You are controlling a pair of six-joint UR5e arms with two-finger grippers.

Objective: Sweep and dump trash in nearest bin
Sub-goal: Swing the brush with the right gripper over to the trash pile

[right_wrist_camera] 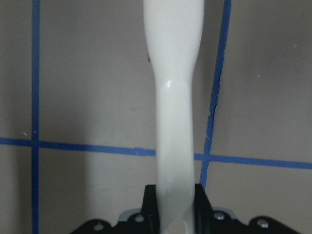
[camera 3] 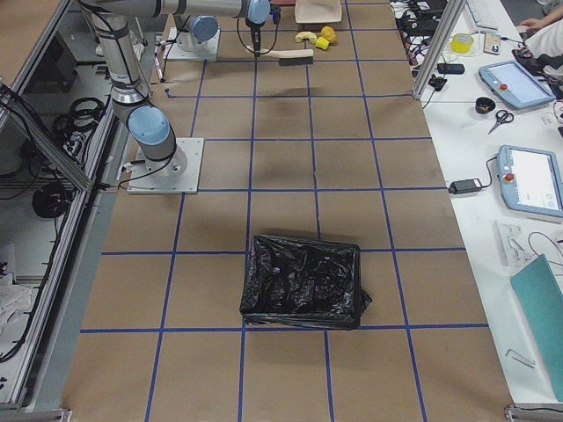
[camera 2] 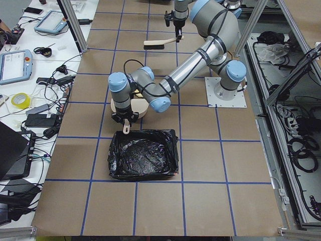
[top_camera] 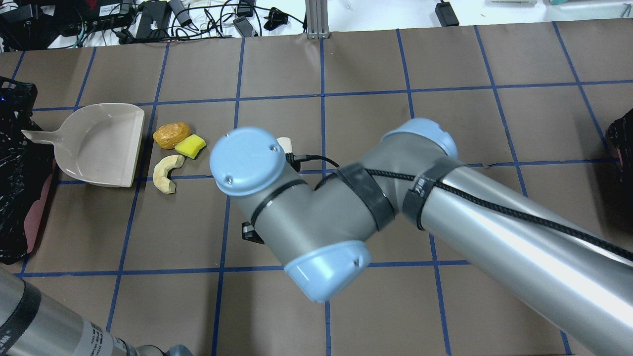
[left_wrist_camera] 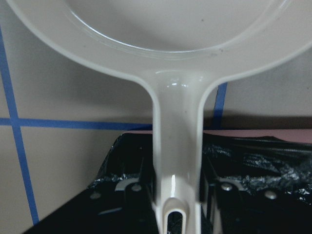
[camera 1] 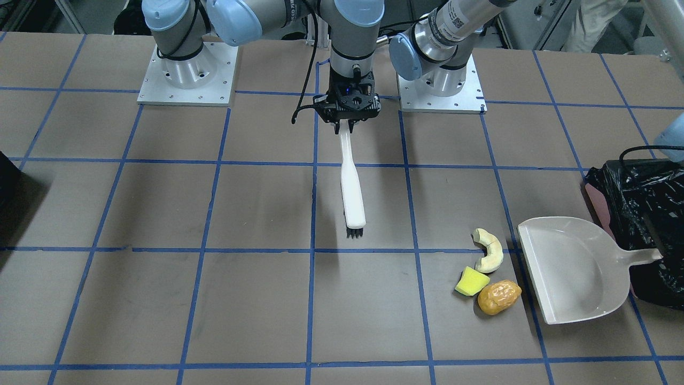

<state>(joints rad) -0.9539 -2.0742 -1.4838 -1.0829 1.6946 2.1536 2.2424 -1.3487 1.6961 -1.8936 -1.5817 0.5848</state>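
The trash lies close together: a cream crescent point(camera 1: 490, 250), a yellow-green wedge point(camera 1: 471, 281) and an orange-brown oval point(camera 1: 499, 297), just off the open lip of the white dustpan point(camera 1: 574, 267). My left gripper point(left_wrist_camera: 176, 195) is shut on the dustpan's handle point(left_wrist_camera: 176, 146), at the edge of the black-bagged bin point(camera 1: 641, 208). My right gripper point(camera 1: 346, 127) is shut on the handle of the white brush point(camera 1: 352, 187). Its black bristles point(camera 1: 355, 232) point down well above the table, about a tile from the trash.
A second black-bagged bin point(camera 3: 303, 281) stands far off at the table's other end. My right arm's elbow point(top_camera: 316, 217) hangs over the table's middle and hides the brush from overhead. Both arm bases point(camera 1: 187, 75) are bolted at the table's robot side.
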